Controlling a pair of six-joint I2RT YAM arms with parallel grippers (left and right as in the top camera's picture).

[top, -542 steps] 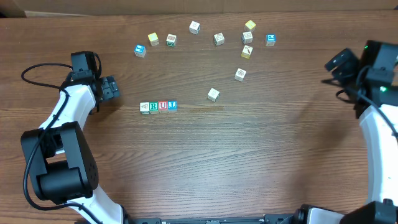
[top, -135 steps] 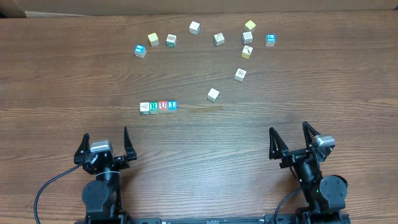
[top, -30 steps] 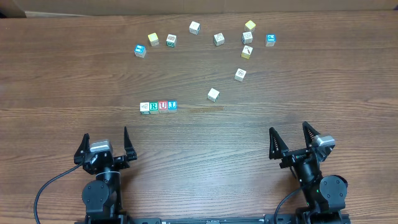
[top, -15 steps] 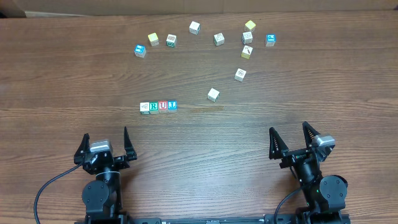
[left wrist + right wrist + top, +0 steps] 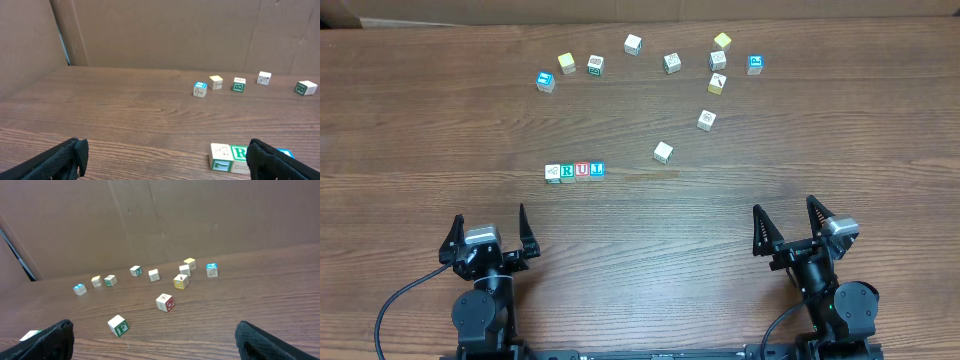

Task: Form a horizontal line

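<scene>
Lying on the surface (image 5: 650,250), a straight row (image 5: 574,171) of four touching letter cubes; left gripper (image 5: 490,218) near the row, right gripper (image 5: 785,207) well apart from it, both spread wide, empty.

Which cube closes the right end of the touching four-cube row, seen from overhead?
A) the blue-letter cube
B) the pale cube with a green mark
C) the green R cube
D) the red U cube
A: from overhead the row runs from the pale cube through the green R cube and the red U cube, with the blue-letter cube last on the right.
</scene>
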